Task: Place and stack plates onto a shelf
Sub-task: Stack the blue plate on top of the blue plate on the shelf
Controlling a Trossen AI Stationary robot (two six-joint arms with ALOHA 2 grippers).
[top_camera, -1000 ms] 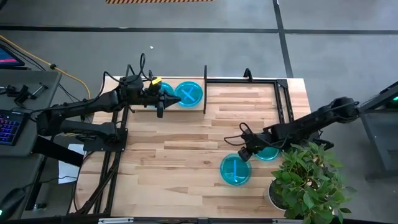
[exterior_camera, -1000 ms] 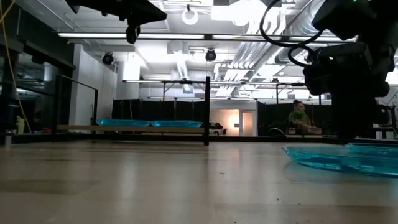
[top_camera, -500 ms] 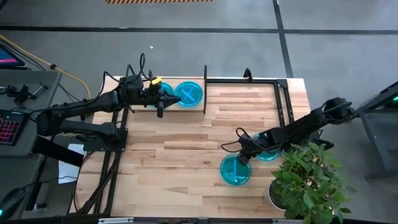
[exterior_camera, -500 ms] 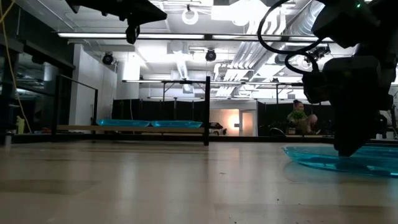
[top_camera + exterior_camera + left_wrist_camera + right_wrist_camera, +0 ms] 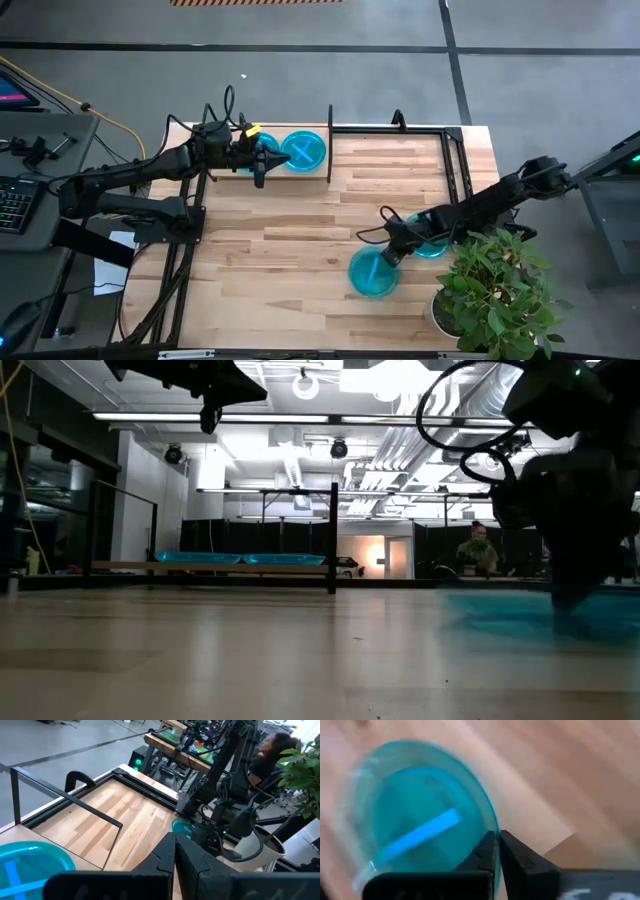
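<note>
A cyan plate (image 5: 371,273) lies at the near right of the worktop (image 5: 300,240), its rim pinched between the narrowed fingers of the right gripper (image 5: 390,256), which reaches in from the plate's far-right edge. The pale stripe runs diagonally across the plate's face and points toward that grip. A second plate (image 5: 432,246) sits just behind the right arm, beside a potted plant (image 5: 495,290). The shelf (image 5: 395,160) stands well apart at the far edge, so the carry runs away and leftward. Over its left bay, where two plates (image 5: 303,151) already lie, the left gripper (image 5: 262,165) hovers with fingers closed and empty. Against half a second ago, the held plate sits slightly further left and blurs in the low view, suggesting it is being dragged or lifted.
</note>
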